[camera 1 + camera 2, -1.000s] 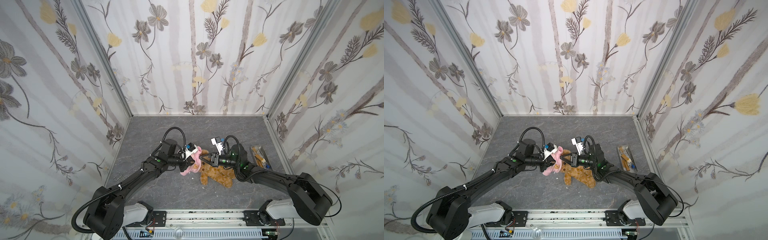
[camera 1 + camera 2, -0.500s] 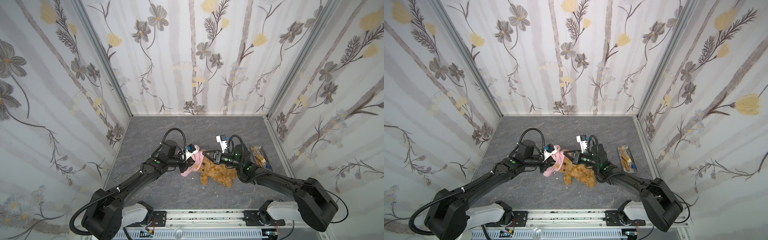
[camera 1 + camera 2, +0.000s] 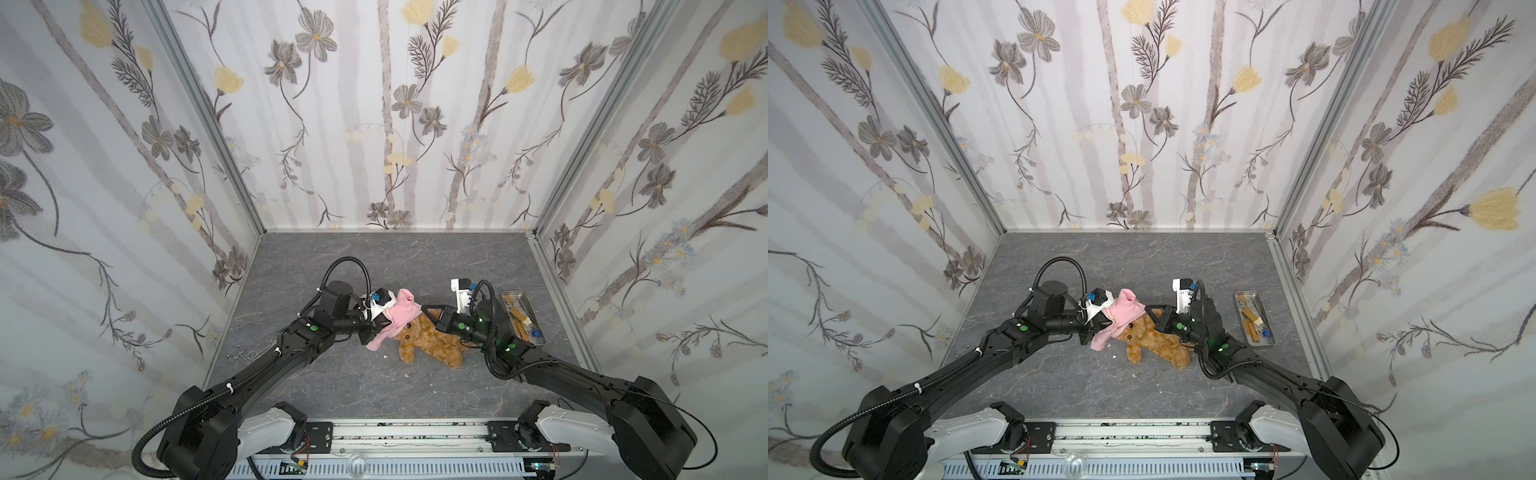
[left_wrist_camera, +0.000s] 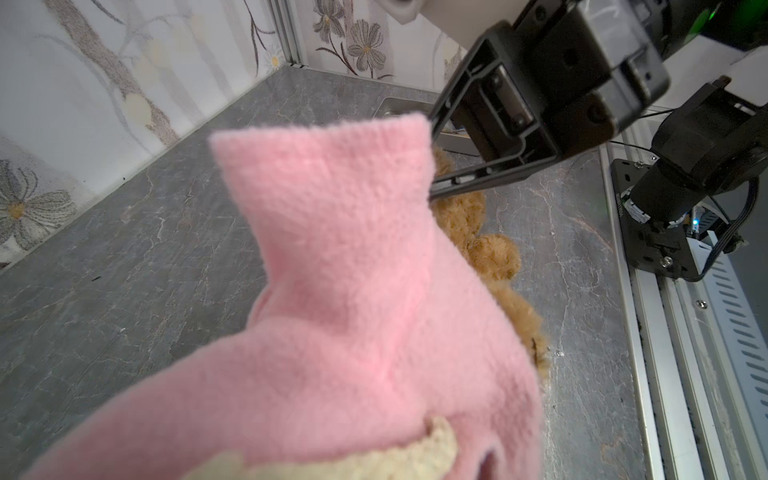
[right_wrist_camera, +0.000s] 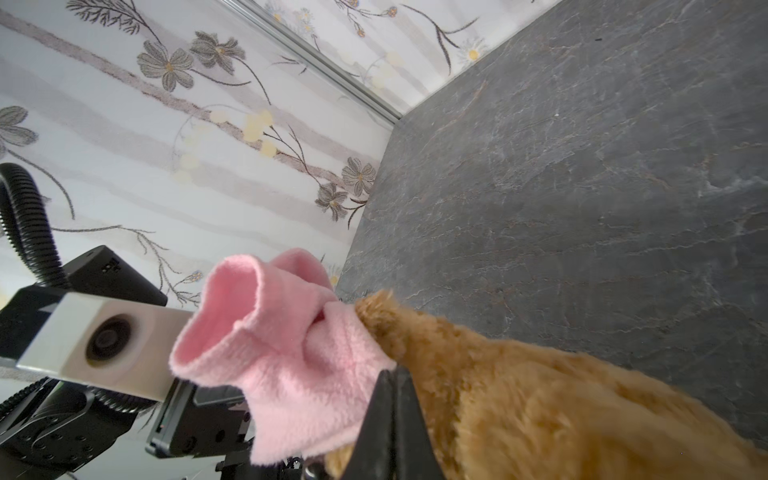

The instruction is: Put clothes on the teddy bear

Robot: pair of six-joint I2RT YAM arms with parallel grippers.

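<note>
The teddy bear (image 3: 432,343) (image 3: 1154,340), golden-brown and fluffy, lies on the grey table with its head toward the left arm. A pink hoodie (image 3: 397,311) (image 3: 1121,309) drapes over its head. My left gripper (image 3: 376,322) is buried in the hoodie (image 4: 353,270) and holds it up; its jaws are hidden. My right gripper (image 3: 426,309) (image 5: 390,374) is shut, its tips pinching a drawn-out corner of the hoodie (image 5: 282,345) right against the bear's fur (image 5: 540,407). In the left wrist view the bear (image 4: 494,253) peeks out behind the pink fabric.
A metal tray (image 3: 523,318) of small tools stands at the right, close behind the right arm. Steel forceps (image 3: 243,356) lie near the table's left edge. Small white scraps (image 3: 385,356) lie beside the bear. Flowered walls close in three sides.
The right gripper's jaws have closed at the hoodie's edge by the bear's head. The left gripper has stayed in place, still holding the hoodie.
</note>
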